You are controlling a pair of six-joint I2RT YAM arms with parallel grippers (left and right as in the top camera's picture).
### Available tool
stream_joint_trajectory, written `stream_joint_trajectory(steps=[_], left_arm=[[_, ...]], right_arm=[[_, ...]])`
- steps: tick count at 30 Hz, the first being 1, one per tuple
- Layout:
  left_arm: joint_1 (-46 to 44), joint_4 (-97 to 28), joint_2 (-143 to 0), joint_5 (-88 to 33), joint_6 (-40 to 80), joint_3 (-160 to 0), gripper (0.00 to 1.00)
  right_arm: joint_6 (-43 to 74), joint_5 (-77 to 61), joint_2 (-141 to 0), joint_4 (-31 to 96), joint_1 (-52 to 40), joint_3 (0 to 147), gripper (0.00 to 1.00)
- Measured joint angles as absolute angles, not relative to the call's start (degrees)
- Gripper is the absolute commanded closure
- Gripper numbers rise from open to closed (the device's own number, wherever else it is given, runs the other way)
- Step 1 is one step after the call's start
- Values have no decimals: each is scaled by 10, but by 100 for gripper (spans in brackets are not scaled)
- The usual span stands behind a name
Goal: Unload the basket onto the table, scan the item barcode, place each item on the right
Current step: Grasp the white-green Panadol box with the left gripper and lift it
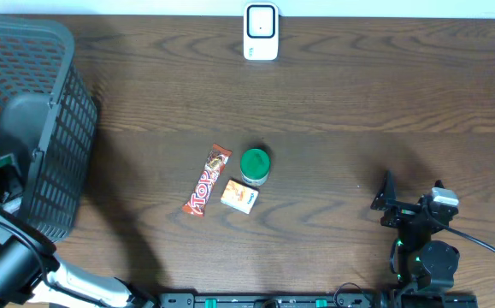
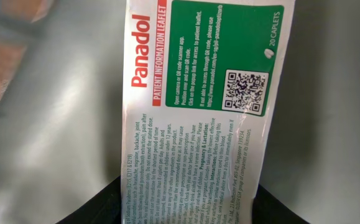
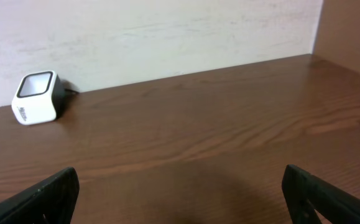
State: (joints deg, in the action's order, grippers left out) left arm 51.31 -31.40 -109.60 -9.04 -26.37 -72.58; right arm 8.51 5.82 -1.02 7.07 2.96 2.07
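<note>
Brown tabletop [image 1: 358, 103], Panadol caplets pack [image 2: 192, 124]

White scanner [image 3: 36, 98] (far left); wooden table [image 3: 229, 124]

White Panadol box [image 2: 192, 124] with red lettering, green panel; white scanner [image 1: 261, 32]; dark woodgrain table [image 1: 358, 103]

A shop-checkout mock-up: white barcode scanner [image 1: 261, 32], grey shopping basket [image 1: 50, 128] and packaged goods [image 1: 208, 180] on a wooden table [image 1: 358, 103].
</note>
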Motion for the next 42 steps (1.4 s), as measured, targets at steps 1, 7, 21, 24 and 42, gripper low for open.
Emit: stream_joint_trajectory(steps=[1, 7, 21, 24, 42], left_arm=[[506, -314, -1095, -90, -261, -726, 49], [456, -307, -1040, -87, -244, -720, 49], [434, -282, -761, -115, -132, -719, 49], [434, -288, -724, -171, -106, -719, 49], [355, -363, -672, -597, 13, -719, 50]], right_arm=[[85, 58, -10, 70, 30, 21, 1], [85, 58, -10, 70, 30, 21, 1], [85, 58, -10, 70, 30, 21, 1], [85, 58, -10, 70, 30, 21, 1], [85, 58, -10, 70, 30, 21, 1]])
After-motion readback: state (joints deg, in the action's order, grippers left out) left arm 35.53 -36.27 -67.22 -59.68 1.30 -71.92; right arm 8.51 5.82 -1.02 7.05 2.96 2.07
